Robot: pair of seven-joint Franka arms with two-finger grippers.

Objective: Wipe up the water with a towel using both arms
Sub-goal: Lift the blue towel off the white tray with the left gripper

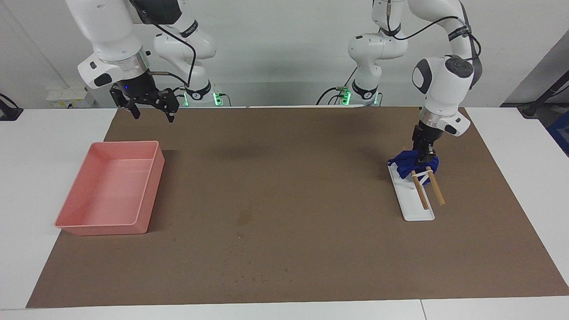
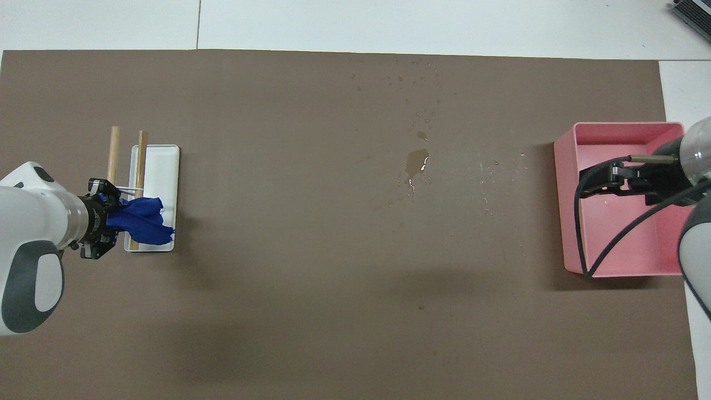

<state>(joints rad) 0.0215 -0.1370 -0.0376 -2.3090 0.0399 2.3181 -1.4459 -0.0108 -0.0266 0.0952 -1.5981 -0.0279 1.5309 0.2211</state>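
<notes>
Your left hand [image 1: 422, 154] is closing on the towel [image 1: 406, 163] at the rack [image 1: 411, 198]; right hand [image 1: 150, 106] waits, fingers apart. Water [image 2: 416, 162] unwiped.

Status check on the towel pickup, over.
Left tool closing on towel at rack. Right tool open, waiting above pink tray. Water unwiped, path clear.

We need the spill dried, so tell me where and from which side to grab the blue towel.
Grip the towel at its bunched top, coming straight down from above. It hangs draped over the raised ends of the two sticks of the white rack, so the top fold is free. The left gripper is already down on that fold, closing on it. The right gripper waits, open.
</notes>
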